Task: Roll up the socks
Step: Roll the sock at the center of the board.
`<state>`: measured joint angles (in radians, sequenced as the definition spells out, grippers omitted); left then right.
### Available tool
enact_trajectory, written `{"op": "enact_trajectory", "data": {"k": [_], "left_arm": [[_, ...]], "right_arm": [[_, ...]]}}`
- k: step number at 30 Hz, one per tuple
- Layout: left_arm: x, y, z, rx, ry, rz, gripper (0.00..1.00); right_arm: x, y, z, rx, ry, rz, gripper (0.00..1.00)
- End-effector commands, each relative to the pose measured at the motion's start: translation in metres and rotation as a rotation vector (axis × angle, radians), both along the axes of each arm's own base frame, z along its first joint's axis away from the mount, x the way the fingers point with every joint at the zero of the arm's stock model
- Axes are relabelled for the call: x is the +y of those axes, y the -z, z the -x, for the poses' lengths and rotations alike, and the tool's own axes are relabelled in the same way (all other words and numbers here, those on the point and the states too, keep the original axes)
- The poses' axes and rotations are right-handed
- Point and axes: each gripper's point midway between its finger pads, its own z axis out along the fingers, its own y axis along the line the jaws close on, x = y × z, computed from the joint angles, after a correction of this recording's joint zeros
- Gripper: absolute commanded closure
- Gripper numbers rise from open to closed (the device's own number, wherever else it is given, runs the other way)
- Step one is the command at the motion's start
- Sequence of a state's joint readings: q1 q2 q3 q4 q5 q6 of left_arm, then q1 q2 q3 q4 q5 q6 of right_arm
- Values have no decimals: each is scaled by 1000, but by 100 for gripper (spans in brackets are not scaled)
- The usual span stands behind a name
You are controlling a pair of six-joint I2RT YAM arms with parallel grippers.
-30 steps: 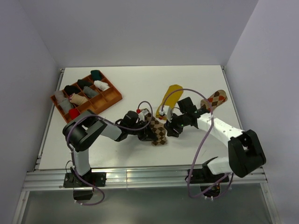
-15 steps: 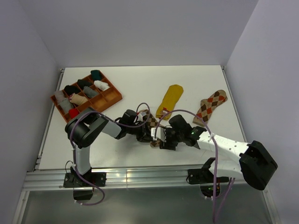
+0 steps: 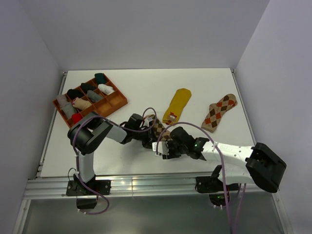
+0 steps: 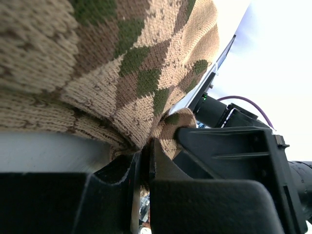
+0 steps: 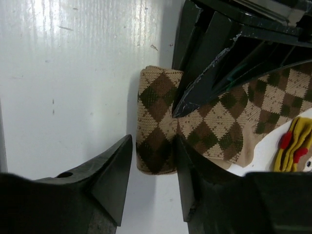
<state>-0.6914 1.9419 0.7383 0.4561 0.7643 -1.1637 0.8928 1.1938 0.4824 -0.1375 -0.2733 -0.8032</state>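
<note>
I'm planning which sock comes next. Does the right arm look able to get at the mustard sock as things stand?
Probably yes. The mustard sock lies flat and uncovered beyond the right gripper, whose open jaws straddle the rolled end of the brown argyle sock; it must back off first.

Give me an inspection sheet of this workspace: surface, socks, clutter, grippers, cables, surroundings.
Surface: white table, with faint scuff marks in the right wrist view.
Job's things: brown-and-cream argyle sock lies between the grippers with one end rolled. The mustard sock and orange argyle sock lie flat and apart from each other.
Clutter: orange tray at the far left, holding small sock bundles.
Grippers: left gripper is shut, pinching the brown sock's fabric. Right gripper is open, with a finger on either side of the rolled end.
Cables: purple cables loop off both arms; no snag seen.
Surroundings: plain pale walls and a metal rail along the near edge.
</note>
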Motion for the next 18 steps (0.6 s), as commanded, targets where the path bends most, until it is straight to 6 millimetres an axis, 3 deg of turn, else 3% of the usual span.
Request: {"op": "enact_trajectory", "data": {"k": [1,3,8,9,10,11,13,14,18], "left_arm": [[21,37,15,71,-4,-142,100],[21,35,16,70,0,-134,100],[24,32,13,28,18,-154,96],[23,25,7,-16,15,-153,88],[26,25,4,-65,12,-174,83],[28,22,-1,-101,4,-186,72],[32,8,-18,-237,-26,-222,65],[35,-3,-22,-273,-37,-230,59],[43,-28,-43,-422,-106,-244,53]], "right_arm": [[7,2,-11,-47,11,7,57],[8,6,-11,-23,14,30,66],[5,10,-5,41,5,77,69],[10,5,-5,63,-3,78,72],[5,8,11,160,-32,104,72],[10,2,5,203,-27,109,72],[0,5,18,338,-30,169,73],[4,2,14,398,-25,154,73],[-2,3,15,540,3,167,73]]}}
